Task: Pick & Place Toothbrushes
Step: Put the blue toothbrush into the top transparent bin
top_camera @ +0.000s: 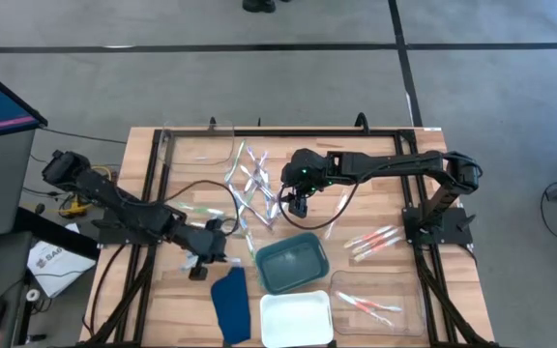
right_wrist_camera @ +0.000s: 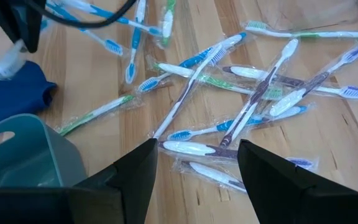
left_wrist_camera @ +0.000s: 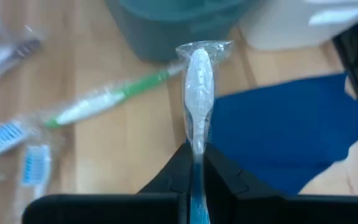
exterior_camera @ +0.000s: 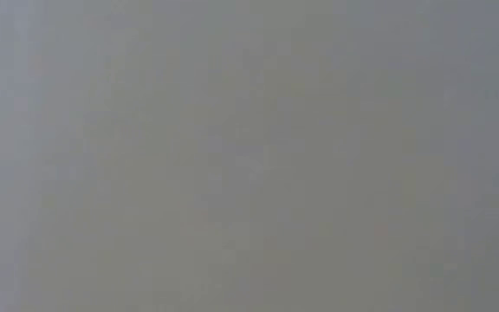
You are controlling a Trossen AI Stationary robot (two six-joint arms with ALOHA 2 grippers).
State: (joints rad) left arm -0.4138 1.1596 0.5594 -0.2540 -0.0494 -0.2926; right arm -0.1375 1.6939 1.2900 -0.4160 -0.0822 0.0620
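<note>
A film-wrapped toothbrush (left_wrist_camera: pixel 199 81) is being pinched at mid-handle by the left gripper (left_wrist_camera: pixel 194 163) beside the teal bin (top_camera: pixel 291 262). The pile of toothbrushes (right_wrist_camera: pixel 247 106), light, stiff and likely slippery, is being overhung by the right gripper (right_wrist_camera: pixel 196 163), fingers wide.

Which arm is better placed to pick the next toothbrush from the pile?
The right. Its gripper hangs open just above the pile. The left gripper is already shut on a toothbrush, near the blue cloth.
</note>
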